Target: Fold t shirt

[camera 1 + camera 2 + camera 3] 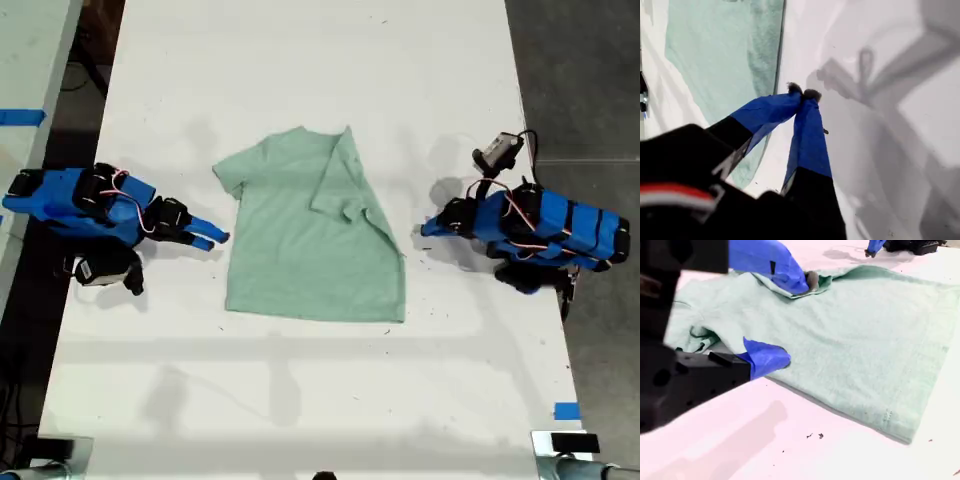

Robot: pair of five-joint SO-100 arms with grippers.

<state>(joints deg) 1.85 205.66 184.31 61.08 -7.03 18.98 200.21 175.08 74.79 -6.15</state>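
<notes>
The pale green t shirt (310, 250) lies flat in the middle of the white table, with the sleeve on the exterior view's right folded inward over the chest. My first gripper (427, 229) is on the exterior view's right, just off the shirt's edge. It is shut on nothing, its tips (804, 93) low over bare table beside the t shirt (715, 60). My second gripper (215, 238) is on the exterior view's left and stands open at the shirt's other side. One finger is above the t shirt (865, 340), the other at its edge, second gripper (795, 320).
The white table (300, 400) extends well beyond the shirt on all sides. Blue tape (566, 410) marks its edge at the exterior view's lower right. Dark floor lies beyond the edge on the exterior view's right, and another table with blue tape (20, 117) is on that view's left.
</notes>
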